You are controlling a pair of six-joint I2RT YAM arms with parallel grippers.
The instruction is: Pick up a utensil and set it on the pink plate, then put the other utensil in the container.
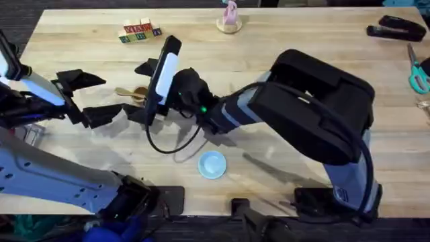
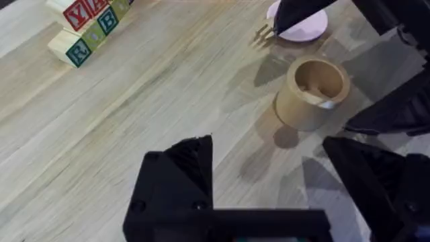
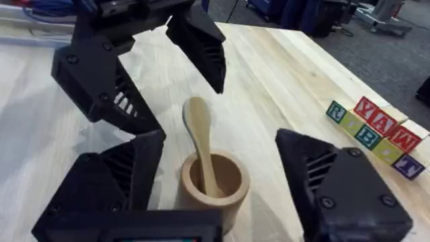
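Observation:
The tan container (image 1: pixel 139 95) (image 2: pixel 313 91) (image 3: pixel 213 185) stands left of centre. The wooden spoon (image 3: pixel 199 134) (image 1: pixel 124 92) leans inside it, bowl end up and pointing toward the left arm. My right gripper (image 1: pixel 146 89) (image 3: pixel 225 151) is open, one finger on each side of the container and touching neither it nor the spoon. My left gripper (image 1: pixel 97 97) (image 2: pixel 269 144) is open and empty, just left of the container. Right of the container lies the pink plate (image 2: pixel 299 23), partly covered by a right finger. The fork's tines (image 2: pixel 263 32) show at its rim.
A light blue dish (image 1: pixel 212 164) lies near the front centre. Lettered wooden blocks (image 1: pixel 140 31) (image 2: pixel 87 27) (image 3: pixel 376 134) sit at the back left. A pink figurine (image 1: pixel 230 17) stands at the back. At the far right are scissors (image 1: pixel 418 70) and a black tool (image 1: pixel 396 28).

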